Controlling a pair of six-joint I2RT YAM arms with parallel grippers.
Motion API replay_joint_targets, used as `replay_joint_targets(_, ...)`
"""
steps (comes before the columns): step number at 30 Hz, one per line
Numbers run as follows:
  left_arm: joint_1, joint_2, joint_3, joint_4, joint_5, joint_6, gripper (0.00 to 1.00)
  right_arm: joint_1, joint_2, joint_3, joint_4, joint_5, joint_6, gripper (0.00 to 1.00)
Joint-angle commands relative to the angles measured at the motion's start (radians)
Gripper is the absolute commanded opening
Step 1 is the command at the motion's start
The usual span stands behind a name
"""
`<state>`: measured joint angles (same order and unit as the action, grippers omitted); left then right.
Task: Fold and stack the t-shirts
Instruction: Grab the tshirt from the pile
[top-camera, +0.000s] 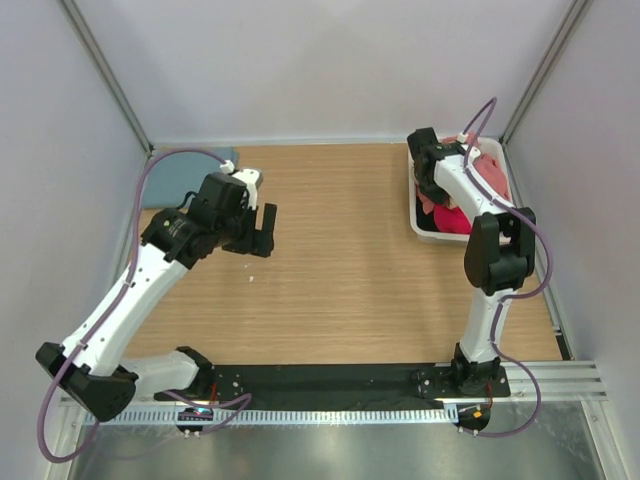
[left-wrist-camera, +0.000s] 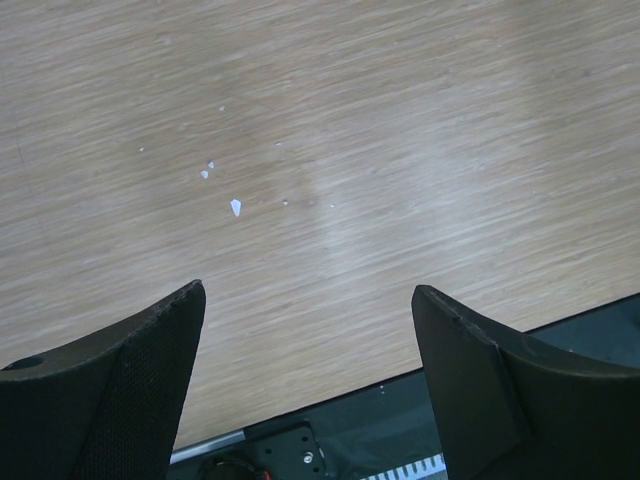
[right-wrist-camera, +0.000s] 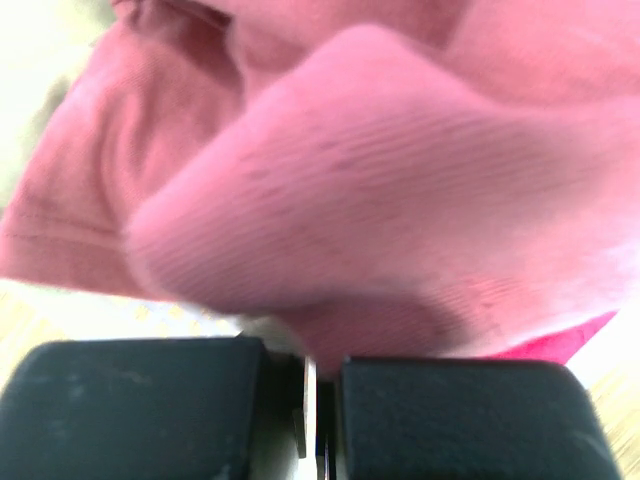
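A salmon-red t-shirt (top-camera: 490, 176) lies bunched in a white bin (top-camera: 414, 212) at the back right. My right gripper (top-camera: 433, 197) reaches down into the bin. In the right wrist view its jaws (right-wrist-camera: 325, 365) stand nearly together, pinching a fold of the salmon-red t-shirt (right-wrist-camera: 400, 180) that fills the frame. A dusty teal-blue t-shirt (top-camera: 182, 178) lies flat at the back left corner of the table. My left gripper (top-camera: 262, 232) hovers just right of it over bare wood, open, with nothing between its fingers (left-wrist-camera: 310, 300).
A brighter pink-red cloth (top-camera: 455, 221) shows in the bin's near end. Small white specks (left-wrist-camera: 235, 206) dot the wooden table (top-camera: 340, 260). The black base rail (top-camera: 340, 380) runs along the near edge, and metal frame posts (top-camera: 105, 70) and grey walls close in the sides.
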<state>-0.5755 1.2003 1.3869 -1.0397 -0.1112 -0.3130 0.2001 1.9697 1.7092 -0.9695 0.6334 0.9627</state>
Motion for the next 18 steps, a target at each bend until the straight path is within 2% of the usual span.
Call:
replay_joint_targets(1, -0.003, -0.079, -0.032, 0.042, 0.063, -0.058, 0.85, 0.019, -0.081, -0.012, 0.130, 0.026, -0.077, 0.01)
replay_joint_targets(3, -0.003, -0.129, -0.092, 0.091, 0.079, -0.087, 0.85, 0.019, -0.115, -0.052, 0.190, 0.003, -0.142, 0.01)
replay_joint_targets(6, -0.003, -0.110, -0.022, 0.055, 0.105, -0.094, 0.86, 0.021, -0.175, -0.072, 0.199, -0.073, -0.203, 0.02)
replay_joint_targets(9, -0.006, -0.079, -0.005, 0.055, 0.120, -0.074, 0.86, 0.019, -0.195, -0.077, 0.235, -0.113, -0.286, 0.14)
replay_joint_targets(12, -0.006, -0.059, 0.000, 0.064, 0.122, -0.083, 0.86, 0.018, -0.180, -0.074, 0.241, -0.123, -0.324, 0.18)
replay_joint_targets(14, -0.006, -0.039, 0.032, 0.044, 0.134, -0.077, 0.86, 0.012, -0.169, -0.079, 0.244, -0.144, -0.325, 0.13)
replay_joint_targets(15, -0.021, -0.036, 0.043, 0.037, 0.125, -0.072, 0.86, 0.012, -0.167, -0.091, 0.255, -0.152, -0.315, 0.01)
replay_joint_targets(18, -0.038, -0.042, 0.058, 0.030, 0.119, -0.066, 0.86, 0.010, -0.169, -0.120, 0.285, -0.164, -0.297, 0.01)
